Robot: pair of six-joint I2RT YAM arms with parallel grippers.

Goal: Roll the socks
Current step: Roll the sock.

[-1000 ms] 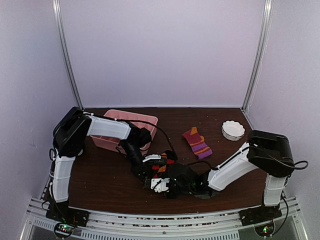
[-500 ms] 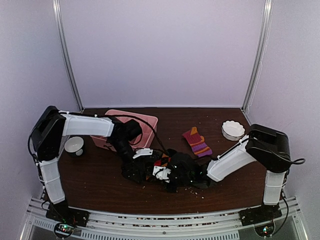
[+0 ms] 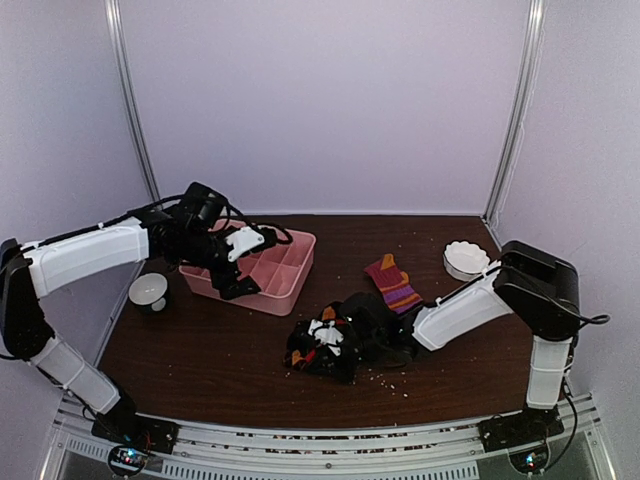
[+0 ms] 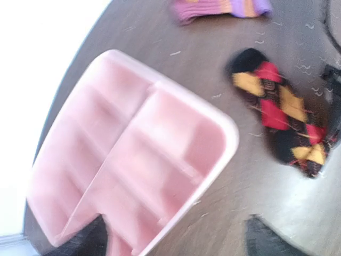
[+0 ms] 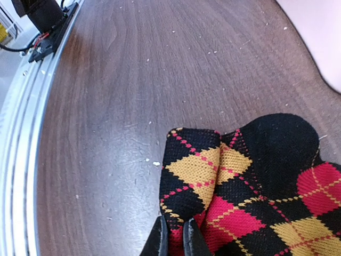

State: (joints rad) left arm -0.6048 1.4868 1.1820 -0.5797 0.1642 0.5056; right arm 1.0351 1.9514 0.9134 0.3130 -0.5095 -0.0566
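Note:
A black argyle sock with red and yellow diamonds lies bunched at the table's middle front. My right gripper is shut on the edge of this argyle sock, a fold of fabric pinched between the jaws. A striped purple and orange sock lies flat further back, untouched, and shows at the top of the left wrist view. My left gripper hovers open over the pink tray, holding nothing. The argyle sock lies well to its right.
The pink tray has several compartments. A small white cup stands at the left edge, and a white fluted dish at the back right. Crumbs dot the brown table around the argyle sock. Walls close in the back and sides.
My left gripper let go of the argyle sock, opened, and swung back and left to above the pink tray. The right gripper stayed shut on the sock and stayed in place.

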